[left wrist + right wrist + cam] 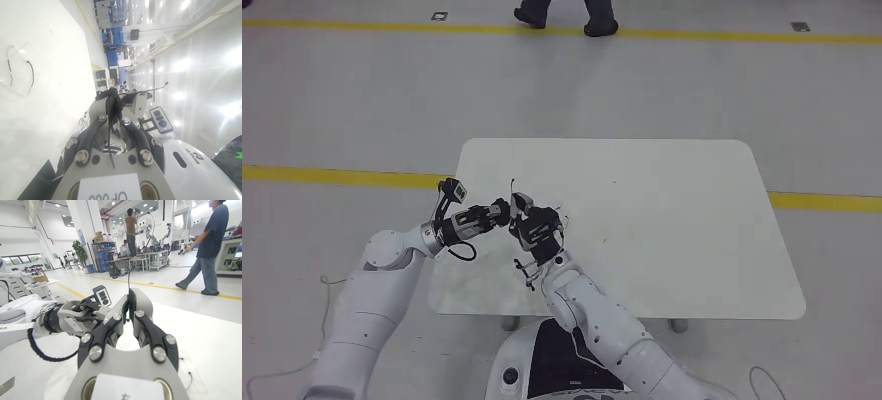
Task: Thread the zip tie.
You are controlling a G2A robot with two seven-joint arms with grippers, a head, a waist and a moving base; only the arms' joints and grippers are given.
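Observation:
My two grippers meet above the near left part of the white table (662, 200). The right gripper (129, 302) is shut on a thin black zip tie (129, 279), whose head end sticks up past the fingertips. The left gripper (113, 98), its fingertips wrapped in black cloth, is shut on a black zip tie strand (109, 136) that runs back between its fingers. From the top view, the left gripper (501, 212) and the right gripper (521, 208) nearly touch tip to tip. I cannot tell whether both hold the same tie.
A clear plastic plate (24, 56) lies on the table beside the grippers with spare black zip ties (32, 75) on it. The same plate (191, 362) lies close under my right wrist. The table's far and right parts are bare.

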